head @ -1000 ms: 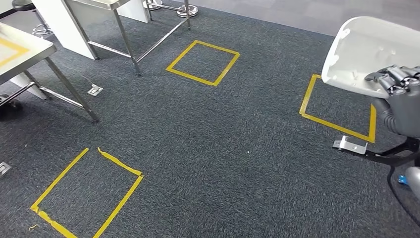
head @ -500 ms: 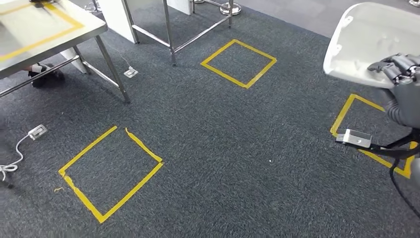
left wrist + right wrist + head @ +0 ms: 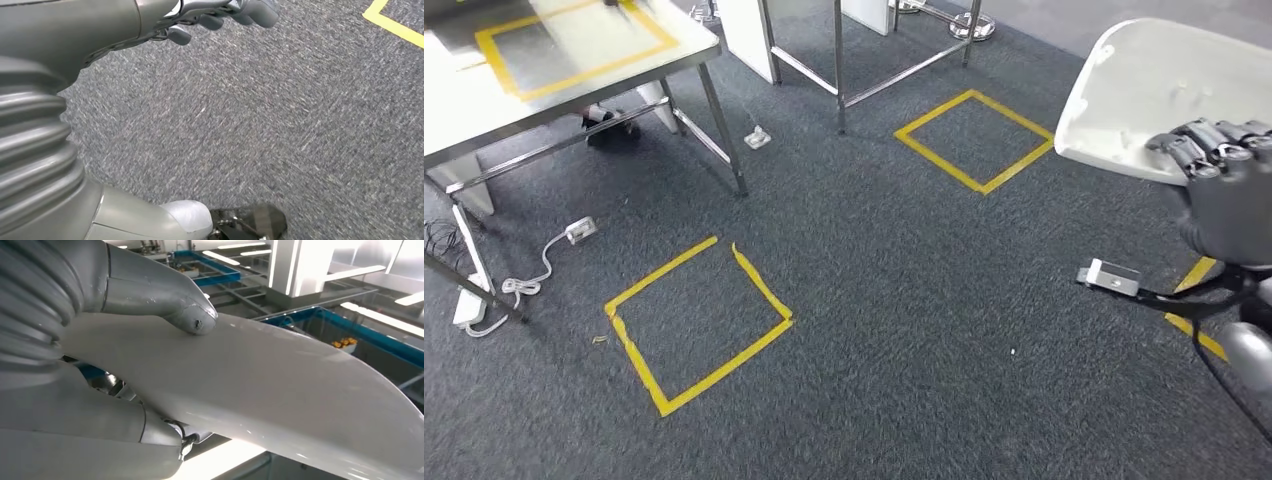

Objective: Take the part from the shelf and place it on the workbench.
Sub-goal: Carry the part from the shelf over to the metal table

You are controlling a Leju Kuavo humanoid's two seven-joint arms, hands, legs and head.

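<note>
the right hand grips the white part, a broad curved shell; dark fingers curl over its near edge in the head view, and in the right wrist view the thick thumb presses on the shell's smooth outer face, so the part is pinched between thumb and fingers and held up in the air, clear of the carpet; well to the left of that hand and further ahead stands the workbench, a steel table with a yellow tape rectangle on its top; the part is not on it; the left hand hangs over grey carpet in the left wrist view, fingers curled inward with nothing in them; yellow tape squares mark the floor between the right hand and the workbench.
</note>
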